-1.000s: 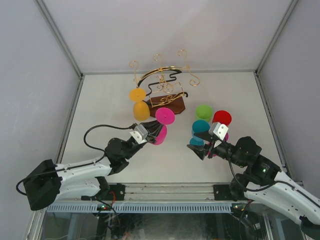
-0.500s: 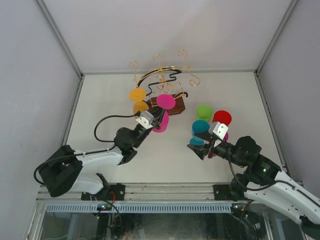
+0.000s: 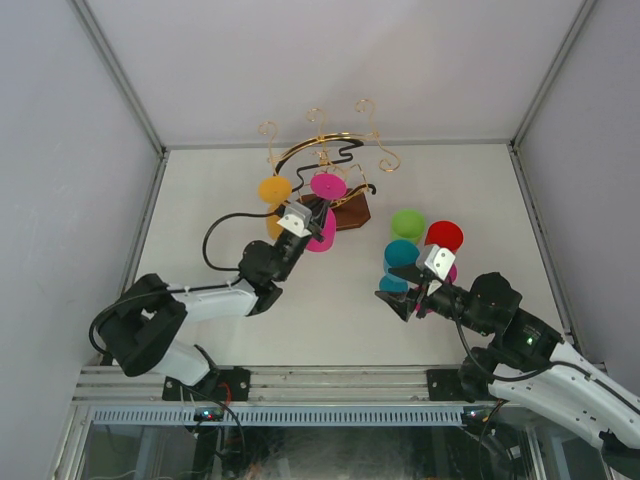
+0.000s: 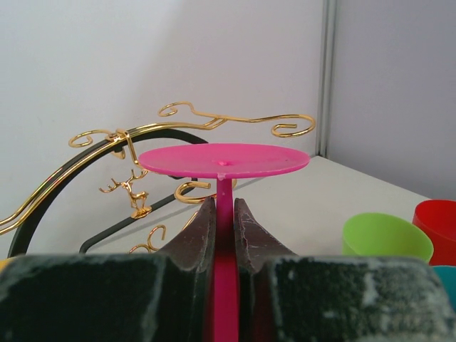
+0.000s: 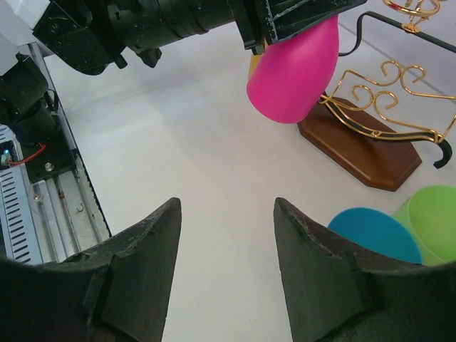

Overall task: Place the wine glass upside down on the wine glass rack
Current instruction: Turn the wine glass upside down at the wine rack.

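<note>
wine glass (image 4: 224, 158) hangs inverted in left gripper (image 4: 224, 211).

Bright, even, diffuse light falls from above in all three views. Shadows on the white table (image 3: 330, 310) are faint and soft-edged, with no hard glare. In the overhead view the walls lean outward toward 10 and 2 o'clock, a wide-angle stretch. In my left wrist view my left fingers (image 4: 196, 246) at 6 o'clock are a dark, grainy blur, while the wine glass (image 4: 224, 160) at centre is sharp. In my right wrist view my right fingers (image 5: 135, 271) at 6 o'clock are dark and soft, and the glass's pink bowl at 1 o'clock carries a gentle sheen.
</note>
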Controlling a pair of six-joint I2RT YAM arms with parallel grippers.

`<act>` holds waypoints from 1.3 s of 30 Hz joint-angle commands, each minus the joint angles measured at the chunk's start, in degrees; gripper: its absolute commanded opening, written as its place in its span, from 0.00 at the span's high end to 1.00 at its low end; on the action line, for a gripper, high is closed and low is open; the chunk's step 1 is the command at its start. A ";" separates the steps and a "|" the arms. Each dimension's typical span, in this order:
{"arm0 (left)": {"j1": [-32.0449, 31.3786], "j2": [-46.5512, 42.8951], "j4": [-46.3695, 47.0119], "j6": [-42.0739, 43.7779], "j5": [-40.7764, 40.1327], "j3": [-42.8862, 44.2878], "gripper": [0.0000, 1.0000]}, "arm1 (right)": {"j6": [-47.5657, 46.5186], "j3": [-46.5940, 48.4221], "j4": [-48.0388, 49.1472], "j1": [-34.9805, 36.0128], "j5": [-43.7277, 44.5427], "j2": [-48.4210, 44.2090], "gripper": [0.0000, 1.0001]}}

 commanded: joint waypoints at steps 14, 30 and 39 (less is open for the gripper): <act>1.12 2.62 8.09 -2.27 -6.23 2.83 1.00 | 0.42 2.55 0.57 0.33 0.38 -0.05 0.46; 1.53 6.20 8.07 -1.63 -10.18 5.93 1.00 | 0.42 3.18 0.10 0.47 0.11 0.72 0.46; 1.98 8.35 8.08 -1.96 -10.34 6.98 1.00 | 0.50 3.20 -0.14 0.74 0.30 0.73 0.45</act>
